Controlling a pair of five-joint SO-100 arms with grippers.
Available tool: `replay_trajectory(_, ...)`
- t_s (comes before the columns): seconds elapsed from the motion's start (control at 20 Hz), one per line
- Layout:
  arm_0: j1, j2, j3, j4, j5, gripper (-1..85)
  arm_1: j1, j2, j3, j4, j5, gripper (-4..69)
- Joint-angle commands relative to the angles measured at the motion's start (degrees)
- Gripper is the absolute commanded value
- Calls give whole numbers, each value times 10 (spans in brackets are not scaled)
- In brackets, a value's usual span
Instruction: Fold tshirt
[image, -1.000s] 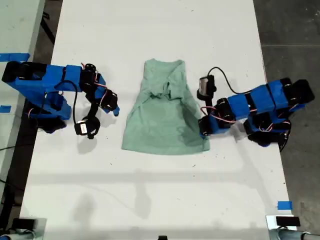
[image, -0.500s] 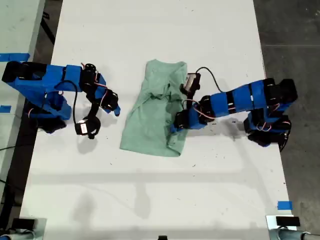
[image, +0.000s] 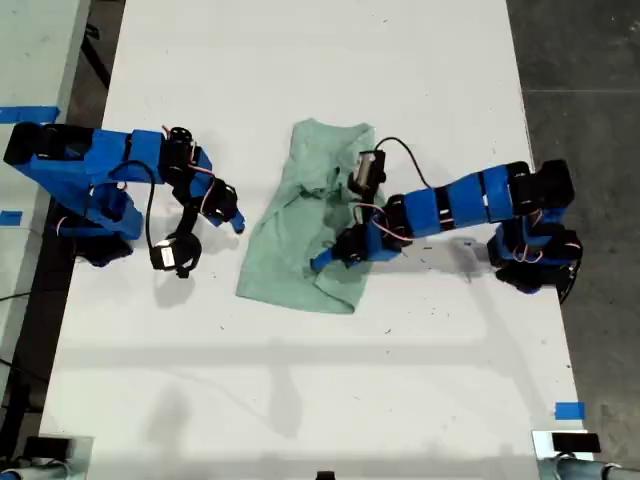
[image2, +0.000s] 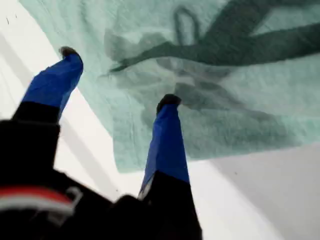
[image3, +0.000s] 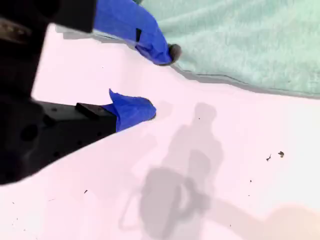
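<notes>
My first gripper (image: 322, 262) has dragged one side of the tshirt (image: 300, 240) across the table (image: 300, 400) toward the exterior view's left, narrowing it; jaws now parted over the cloth, nothing visibly pinched; my second gripper (image3: 162, 82), unclenched, waits beside the hem; first fold seems nearly laid.

A white tabletop (image: 320, 60) carries the scene. The tshirt (image: 290, 255) lies on it near the middle, partly folded and rumpled. A blue tape piece (image: 568, 410) sticks near the exterior view's lower right corner.
</notes>
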Motion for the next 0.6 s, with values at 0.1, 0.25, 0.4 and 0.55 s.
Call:
replay_trajectory(0.1,34,24,-67,37,-22,150,-18,166,-49,148,-26,300)
replay_trajectory(0.25,56,33,-64,19,-39,169,-18,236,1,186,-19,302)
replay_trajectory(0.4,76,13,-33,-44,-46,276,-18,290,58,187,-6,309)
replay_trajectory(0.55,74,-11,15,-91,-56,319,-18,319,84,187,3,309)
